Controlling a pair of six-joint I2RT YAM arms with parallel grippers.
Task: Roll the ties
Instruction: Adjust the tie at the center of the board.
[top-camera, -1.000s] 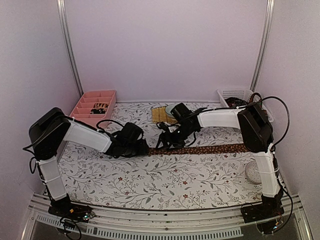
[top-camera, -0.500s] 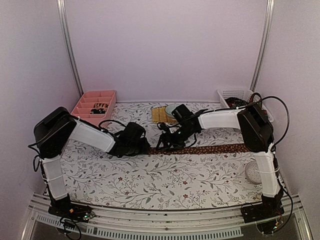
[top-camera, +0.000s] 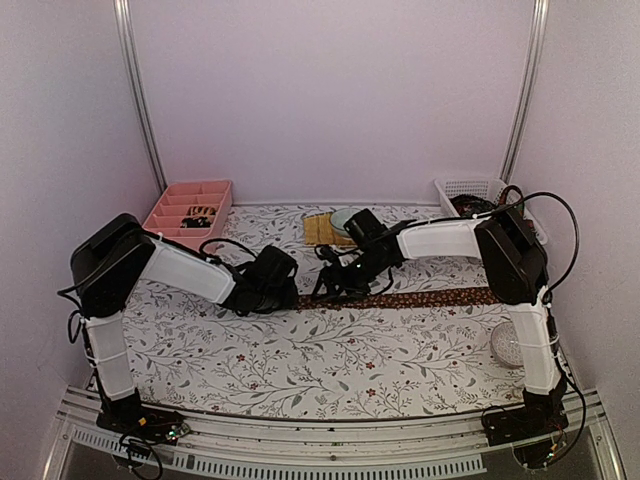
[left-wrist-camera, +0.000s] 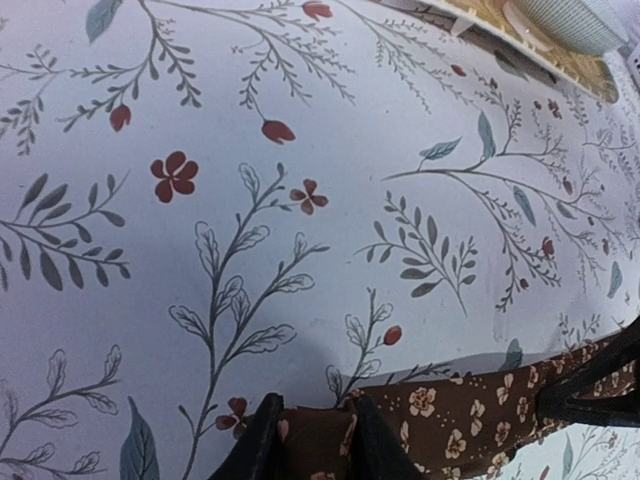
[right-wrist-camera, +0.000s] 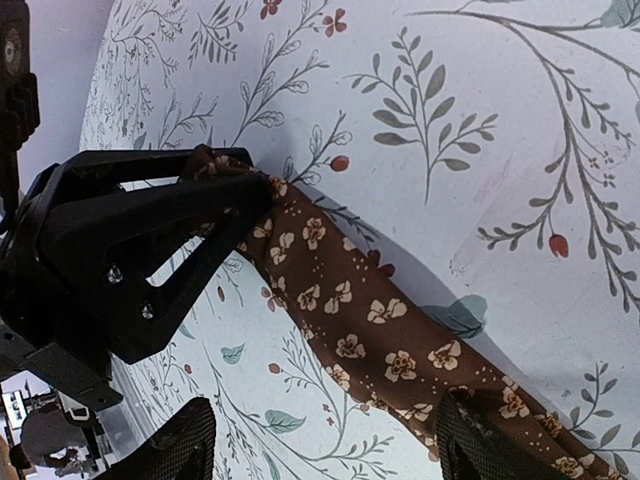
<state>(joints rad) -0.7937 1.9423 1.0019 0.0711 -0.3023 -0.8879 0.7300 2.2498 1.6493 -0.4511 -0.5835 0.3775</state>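
One tie (top-camera: 420, 298), brown with small cream flowers, lies flat across the middle of the table, running left to right. In the left wrist view its narrow end (left-wrist-camera: 320, 440) sits between the two dark fingers of my left gripper (left-wrist-camera: 318, 448), which is shut on it. The right wrist view shows that same grip from the side, with the tie (right-wrist-camera: 370, 320) running diagonally away from it. My right gripper (right-wrist-camera: 322, 425) hovers open just above the tie, its fingers (right-wrist-camera: 180, 450) wide apart. In the top view the two grippers (top-camera: 290, 290) (top-camera: 335, 283) are close together.
A pink compartment tray (top-camera: 175, 225) at the back left holds a small dark roll (top-camera: 200, 213). A yellowish woven mat (top-camera: 318, 231) and a pale round dish (top-camera: 343, 217) lie behind the grippers. A white basket (top-camera: 470, 187) stands back right; a whitish round object (top-camera: 508, 345) lies near the right arm.
The left gripper's jaws have narrowed onto the tie's end, and the left arm has shifted slightly right. The right arm has barely moved.
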